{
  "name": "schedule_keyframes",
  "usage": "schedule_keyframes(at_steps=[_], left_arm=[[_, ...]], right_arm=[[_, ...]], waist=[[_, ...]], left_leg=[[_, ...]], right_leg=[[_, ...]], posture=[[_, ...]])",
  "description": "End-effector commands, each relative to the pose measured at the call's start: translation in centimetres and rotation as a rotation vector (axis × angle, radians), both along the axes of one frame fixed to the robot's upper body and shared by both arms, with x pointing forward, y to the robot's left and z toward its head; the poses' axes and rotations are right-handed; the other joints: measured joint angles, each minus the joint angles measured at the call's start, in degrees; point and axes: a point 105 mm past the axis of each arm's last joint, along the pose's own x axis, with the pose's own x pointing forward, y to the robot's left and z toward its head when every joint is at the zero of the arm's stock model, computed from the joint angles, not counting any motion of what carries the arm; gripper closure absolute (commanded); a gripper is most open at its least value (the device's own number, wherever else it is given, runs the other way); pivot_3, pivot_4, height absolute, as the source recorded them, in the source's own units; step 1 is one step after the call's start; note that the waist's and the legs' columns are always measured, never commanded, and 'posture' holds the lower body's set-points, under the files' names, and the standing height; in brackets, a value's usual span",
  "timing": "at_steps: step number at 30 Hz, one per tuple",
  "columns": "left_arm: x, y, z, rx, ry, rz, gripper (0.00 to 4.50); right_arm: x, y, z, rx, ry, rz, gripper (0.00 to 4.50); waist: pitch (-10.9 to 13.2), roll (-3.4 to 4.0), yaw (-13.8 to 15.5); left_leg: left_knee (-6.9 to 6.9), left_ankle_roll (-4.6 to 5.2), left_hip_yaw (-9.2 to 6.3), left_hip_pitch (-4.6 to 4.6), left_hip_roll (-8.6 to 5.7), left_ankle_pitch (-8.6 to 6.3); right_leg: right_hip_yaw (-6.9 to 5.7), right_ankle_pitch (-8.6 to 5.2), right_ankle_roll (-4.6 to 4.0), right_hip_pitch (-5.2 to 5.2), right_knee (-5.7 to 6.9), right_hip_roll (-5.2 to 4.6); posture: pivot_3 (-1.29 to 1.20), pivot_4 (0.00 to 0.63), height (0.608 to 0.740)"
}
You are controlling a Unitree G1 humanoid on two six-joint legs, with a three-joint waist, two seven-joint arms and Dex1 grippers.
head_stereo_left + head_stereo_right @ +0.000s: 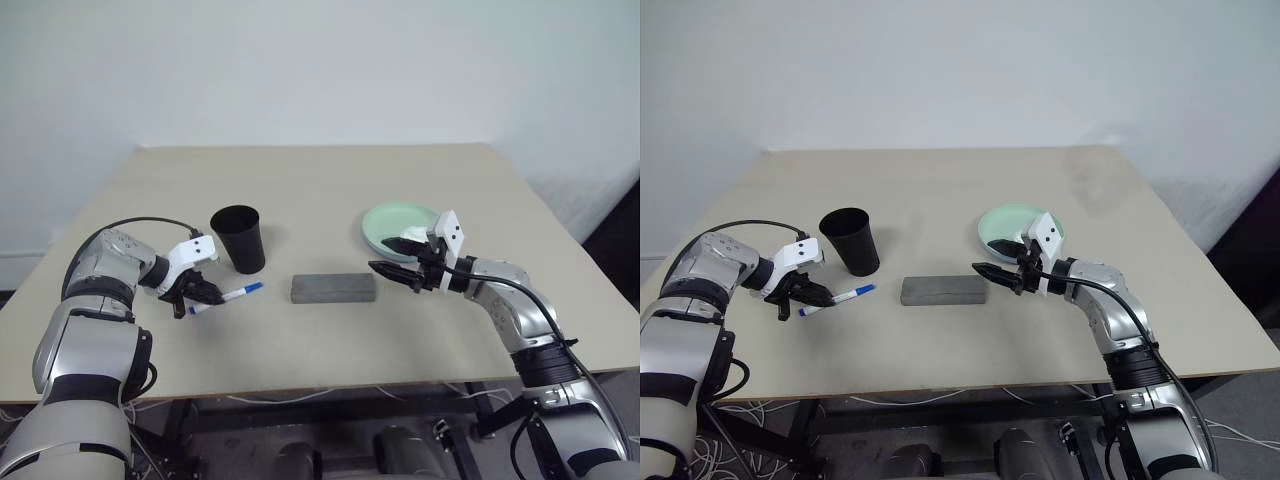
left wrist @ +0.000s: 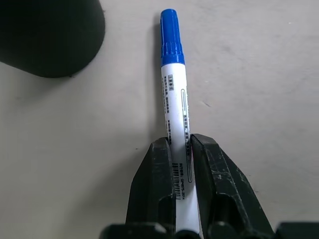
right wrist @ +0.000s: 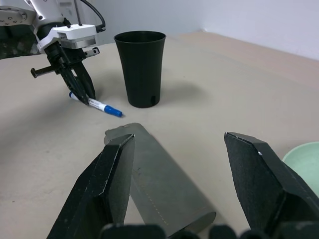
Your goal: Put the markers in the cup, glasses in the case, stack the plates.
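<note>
Gripping blue-capped marker [image 2: 175, 99], left end effector [image 2: 183, 164]

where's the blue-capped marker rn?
On the table's left side, the blue-capped marker lies just in front of the cup, the left gripper clamped on its barrel.

You see fine black print and a barcode running along the white barrel of the blue-capped marker [image 2: 178, 124], too small to make out; nothing else on your table [image 1: 330, 190] carries readable text, labels or numbers.
</note>
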Motion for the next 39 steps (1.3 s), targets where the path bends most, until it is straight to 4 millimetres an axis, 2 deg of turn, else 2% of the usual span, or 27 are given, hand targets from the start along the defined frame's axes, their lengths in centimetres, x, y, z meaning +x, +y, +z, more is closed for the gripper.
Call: schedule_keyframes(at_steps=[1,7,11,15,19,22,25,29,36,39], left_arm=[[-0.1,-0.2,1.1,-0.044,-0.028,-0.058,4.37],[0.4,-3.3,4.0,-0.239,-0.163,-0.216,4.37],[1.7,-6.4,8.0,-0.519,-0.347,-0.225,4.37],[2.5,-8.0,11.4,-0.718,-0.492,-0.184,4.37],[4.0,-8.2,14.0,-0.822,-0.675,-0.055,4.37],[5.8,-6.9,15.4,-0.842,-0.855,0.113,4.37],[6.9,-5.4,15.5,-0.803,-0.989,0.247,4.37],[7.6,-4.3,14.6,-0.777,-1.061,0.366,4.37],[8.2,-4.3,12.3,-0.803,-1.033,0.474,4.37],[8.3,-4.5,12.0,-0.821,-1.018,0.483,4.37]], right_arm=[[0.4,0.0,1.6,0.016,-0.058,0.0,1.38],[0.3,0.0,1.5,0.013,-0.058,0.004,1.38],[0.3,0.2,1.5,0.014,-0.059,0.011,1.38],[0.3,0.4,1.5,0.013,-0.06,0.025,1.38],[0.4,0.6,1.6,0.011,-0.062,0.034,1.38],[0.5,0.7,1.7,0.012,-0.065,0.037,1.38],[0.5,0.7,1.8,0.013,-0.066,0.039,1.38],[0.6,0.8,1.8,0.016,-0.069,0.037,1.38],[0.6,0.7,1.8,0.02,-0.072,0.028,1.38],[0.6,0.7,1.8,0.021,-0.073,0.024,1.38]], waist=[[0.0,0.0,0.01],[0.01,-0.03,0.06],[0.01,-0.04,0.04],[0.01,-0.03,0.0],[0.01,-0.03,0.01],[0.01,-0.02,0.02],[0.01,-0.02,0.03],[0.0,-0.02,0.07],[0.0,-0.04,0.06],[-0.01,-0.04,0.05]], left_leg=[[0.0,0.0,0.0,0.0,0.0,0.0],[0.03,0.0,-0.07,-0.05,0.02,0.0],[0.04,0.0,-0.04,-0.06,0.06,0.0],[0.04,0.0,-0.04,-0.05,0.02,0.0],[0.03,0.0,-0.03,0.01,0.04,0.0],[0.03,0.0,-0.03,0.09,0.04,0.01],[0.03,0.0,-0.04,0.13,0.03,0.01],[0.03,-0.01,-0.04,0.09,0.0,0.0],[0.03,-0.01,-0.05,0.05,-0.07,0.0],[0.03,-0.01,-0.06,0.05,-0.06,0.0]], right_leg=[[0.0,0.0,0.0,0.0,0.0,0.0],[-0.04,0.0,0.0,0.0,0.0,-0.03],[-0.01,0.0,0.0,-0.02,0.0,-0.05],[-0.02,0.0,0.0,-0.02,0.0,-0.04],[-0.01,0.01,0.01,-0.02,0.05,-0.02],[-0.01,0.01,0.01,0.03,0.06,-0.01],[-0.03,0.02,0.01,0.07,0.06,-0.01],[-0.03,0.02,0.01,0.08,0.02,-0.02],[-0.03,0.02,0.02,0.09,-0.05,-0.07],[-0.05,0.02,0.02,0.09,-0.04,-0.05]], posture=[[0.0,0.0,0.737],[0.0,0.0,0.737],[0.0,0.0,0.737],[0.0,0.0,0.737],[0.0,0.0,0.737],[0.0,0.0,0.737],[0.0,0.0,0.737],[0.0,0.0,0.737],[0.0,0.0,0.737],[0.0,0.0,0.737]])
